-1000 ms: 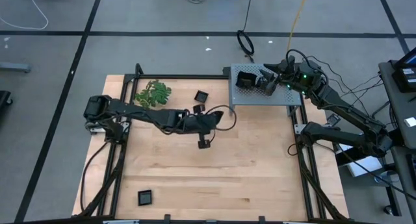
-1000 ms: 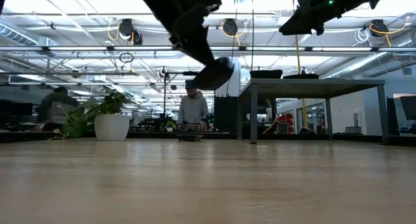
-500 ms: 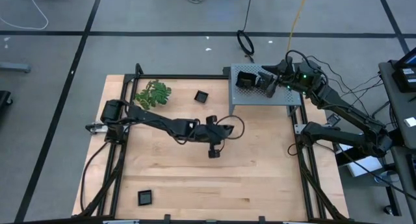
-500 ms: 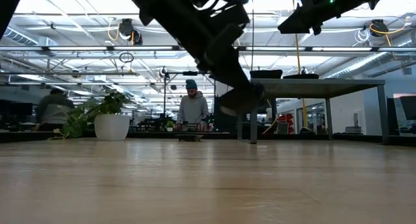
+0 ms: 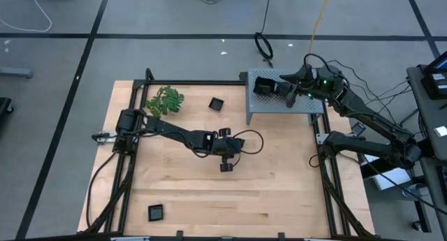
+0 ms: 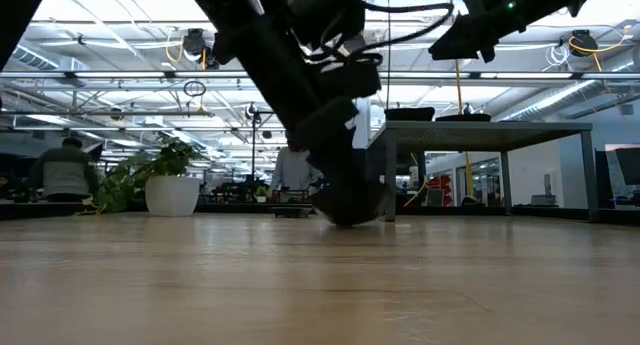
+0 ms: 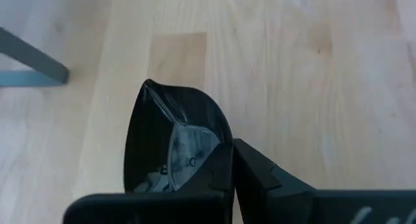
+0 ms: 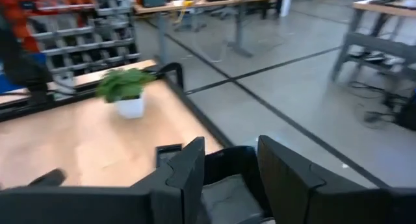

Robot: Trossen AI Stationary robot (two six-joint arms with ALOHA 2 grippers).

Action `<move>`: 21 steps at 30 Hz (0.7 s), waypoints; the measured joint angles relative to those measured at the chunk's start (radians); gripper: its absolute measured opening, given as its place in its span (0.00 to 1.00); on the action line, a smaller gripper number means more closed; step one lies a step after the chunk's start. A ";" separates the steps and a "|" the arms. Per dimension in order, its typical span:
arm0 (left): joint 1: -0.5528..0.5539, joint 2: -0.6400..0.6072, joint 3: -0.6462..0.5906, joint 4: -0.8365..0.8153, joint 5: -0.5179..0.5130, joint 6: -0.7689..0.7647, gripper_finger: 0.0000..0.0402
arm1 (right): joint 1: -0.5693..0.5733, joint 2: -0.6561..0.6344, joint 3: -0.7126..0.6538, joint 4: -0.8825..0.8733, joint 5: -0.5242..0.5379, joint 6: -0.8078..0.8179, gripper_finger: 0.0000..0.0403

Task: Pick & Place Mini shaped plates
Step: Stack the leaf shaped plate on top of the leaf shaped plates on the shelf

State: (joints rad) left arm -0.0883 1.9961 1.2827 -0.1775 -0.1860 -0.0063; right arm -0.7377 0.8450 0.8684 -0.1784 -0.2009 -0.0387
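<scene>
Fingers point(image 7: 224, 178) of L arm clamped on mini plate point(image 7: 170, 143); R arm's fingers point(image 8: 188, 169) apart over grey box point(image 5: 283, 105).

I'm seeing even, bright overhead light in the high view, with the wooden table point(image 5: 272, 192) throwing back a soft, shadowless glow. In the low view the ceiling lights point(image 6: 200, 45) are flaring white and turning the left arm point(image 6: 300, 95) into a near silhouette; the tabletop close to the lens is going soft. The left wrist view is looking washed out, and a pale highlight is gleaming on the glossy black plate point(image 7: 175, 146). The right wrist view is smearing with blur throughout, the potted plant point(image 8: 127, 87) included.
</scene>
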 joint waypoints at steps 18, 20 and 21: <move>-0.001 -0.109 0.002 -0.090 -0.044 -0.096 0.42 | 0.143 0.061 0.000 -0.006 -0.064 -0.003 0.32; 0.002 -0.150 0.001 -0.127 -0.073 -0.098 0.44 | 0.174 0.095 0.000 -0.007 -0.063 -0.003 0.32; 0.003 -0.174 0.002 -0.148 -0.089 -0.105 0.45 | 0.191 0.113 0.000 -0.007 -0.063 -0.003 0.32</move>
State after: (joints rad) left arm -0.0853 1.8218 1.2846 -0.3252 -0.2746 -0.1111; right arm -0.5468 0.9580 0.8680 -0.1856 -0.2642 -0.0422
